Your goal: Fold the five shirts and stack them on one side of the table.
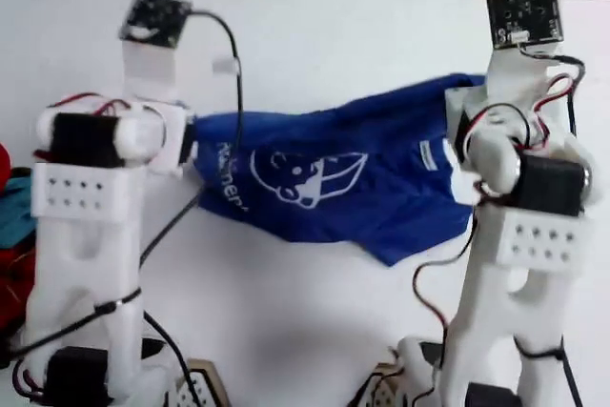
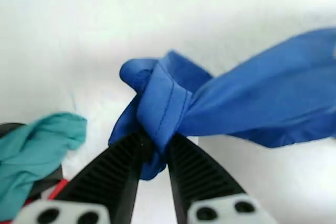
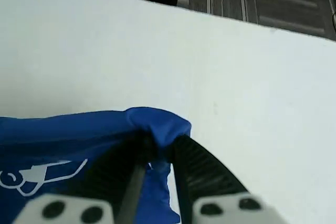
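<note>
White counter (image 1: 305, 331): blue shirt (image 1: 324, 178) stretched (spread step, by the look) btwn left tool (image 2: 155, 153) and right tool (image 3: 160, 153), each pinching an edge. Next, probably: lay flat w/ even tension.

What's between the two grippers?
The blue shirt, held by the left gripper and right gripper at opposite ends, spans the gap, seen in the high view.

In the high view my left arm (image 1: 86, 207) and right arm (image 1: 529, 226) cover both ends of the blue shirt (image 1: 324, 188), its white print shows a cartoon animal face and some lettering, and the teal cloth (image 1: 14, 216) and red cloth (image 1: 10, 274) run off the view's edge.
</note>
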